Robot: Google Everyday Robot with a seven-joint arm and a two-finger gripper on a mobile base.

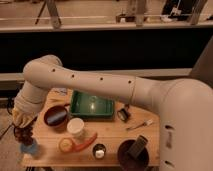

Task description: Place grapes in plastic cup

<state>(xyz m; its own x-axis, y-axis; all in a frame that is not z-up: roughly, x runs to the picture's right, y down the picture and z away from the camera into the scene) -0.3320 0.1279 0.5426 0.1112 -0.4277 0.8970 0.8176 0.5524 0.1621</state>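
My gripper [22, 129] is at the table's front left corner, at the end of the white arm that reaches in from the right. It is shut on the grapes [21, 135], a dark maroon lumpy bunch hanging just below it. The grapes are directly above the light-blue plastic cup [30, 148], which stands at the table's left edge. I cannot tell whether the grapes touch the cup's rim.
On the wooden table [111, 136] are a green tray [92, 106], a dark bowl [56, 116], a white cup [76, 127], an orange carrot-like piece [86, 143], a small metal cup [99, 151], a utensil [140, 125] and a dark bowl [133, 154] at the front right.
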